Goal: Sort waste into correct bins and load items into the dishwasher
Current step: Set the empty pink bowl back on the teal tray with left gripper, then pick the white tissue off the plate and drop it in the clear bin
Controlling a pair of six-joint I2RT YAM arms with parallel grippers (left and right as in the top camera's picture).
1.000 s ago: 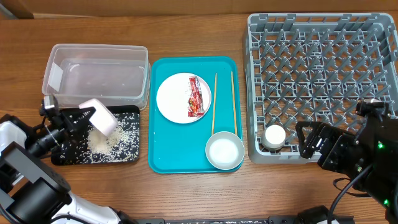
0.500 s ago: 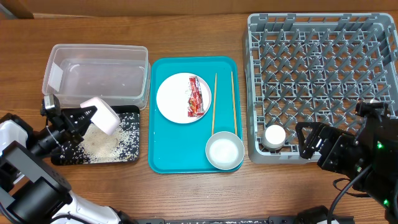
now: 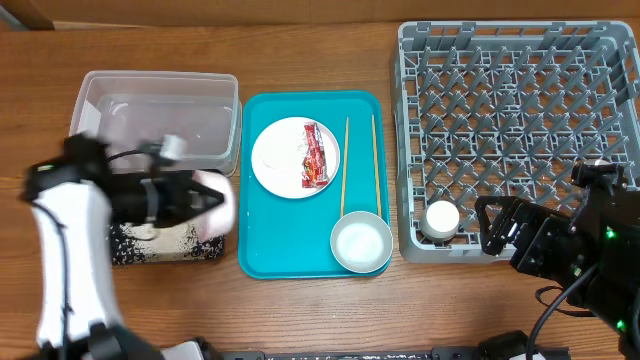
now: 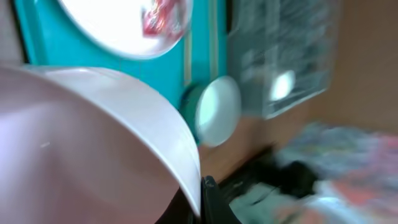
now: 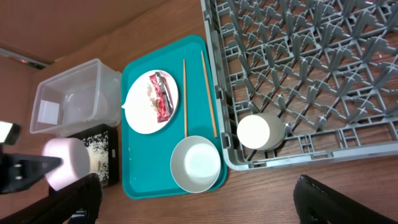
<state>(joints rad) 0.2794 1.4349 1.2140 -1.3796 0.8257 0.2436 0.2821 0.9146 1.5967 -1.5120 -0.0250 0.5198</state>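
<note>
Within left tool (image 3: 196, 197), pink bowl (image 4: 81, 143)

No word, number or brand can be read in any view. The red snack wrapper (image 3: 315, 155) lying on the white plate (image 3: 280, 160) carries pale and dark printing — too small and soft to resolve into letters. The clear tub (image 3: 155, 78) has a white rectangular sticker (image 3: 90, 118) on its left wall — no writing can be made out on it. The left wrist view is blurred throughout.
</note>
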